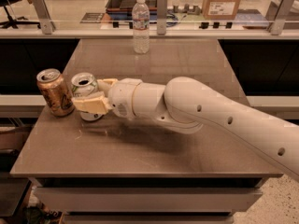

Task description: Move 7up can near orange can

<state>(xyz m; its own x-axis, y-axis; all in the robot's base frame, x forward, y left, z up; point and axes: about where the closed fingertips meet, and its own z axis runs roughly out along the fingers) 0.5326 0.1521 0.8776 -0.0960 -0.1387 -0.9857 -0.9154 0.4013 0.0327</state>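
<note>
The 7up can [84,85], white and green with an open silver top, stands upright on the grey table [154,143] near its left side. My gripper [93,97] reaches in from the right and its cream fingers [91,104] are opening around the can's body. The orange can [55,92], orange-gold with a copper top, stands just left of the 7up can, with a narrow gap or light contact between them; I cannot tell which.
A clear plastic water bottle [140,25] stands at the table's far edge. Behind it runs a railing with posts [162,13]. My white arm [210,120] crosses the right half of the table. The left table edge lies close to the orange can.
</note>
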